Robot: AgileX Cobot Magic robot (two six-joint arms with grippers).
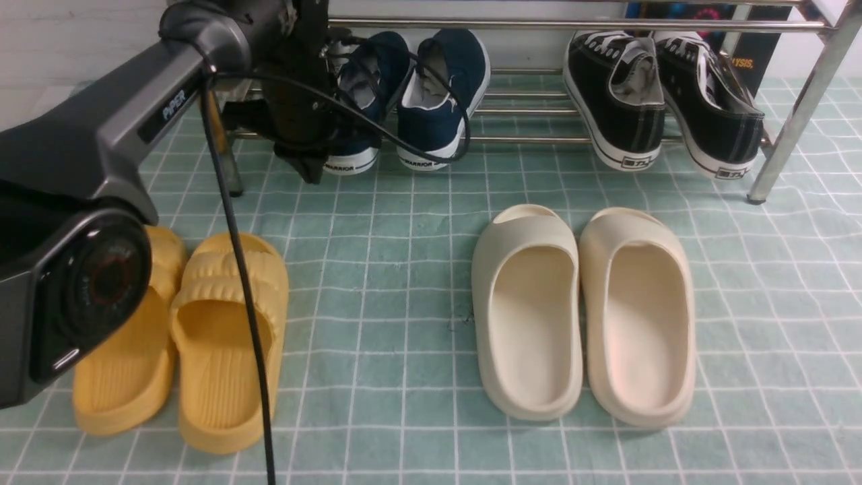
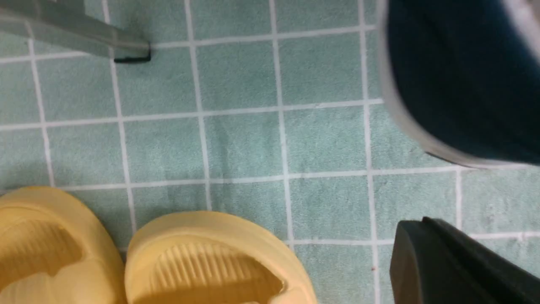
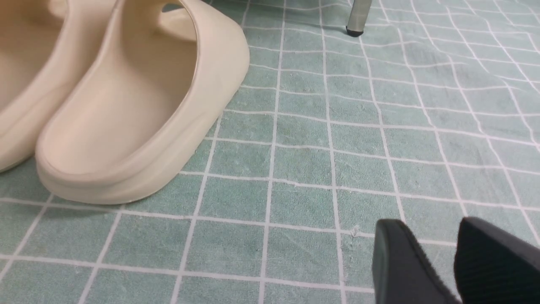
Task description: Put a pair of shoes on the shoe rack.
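Two navy-blue slip-on shoes stand side by side, heels toward me, on the left part of the chrome shoe rack (image 1: 539, 24): the left shoe (image 1: 363, 74) is partly behind my left arm and its cable, the right shoe (image 1: 441, 101) is partly behind the cable. My left gripper (image 1: 306, 168) hangs just left of the left shoe's heel, fingers together and empty. In the left wrist view the gripper (image 2: 426, 221) is apart from the navy shoe (image 2: 464, 84). My right gripper (image 3: 434, 223) is slightly open and empty, low over the mat.
Black lace-up sneakers (image 1: 667, 94) sit on the rack's right part. Yellow slides (image 1: 222, 337) lie on the checked green mat at front left, cream slides (image 1: 579, 310) at front middle, close to my right gripper (image 3: 135, 105). Rack legs stand on the mat (image 2: 76, 36) (image 3: 358, 17).
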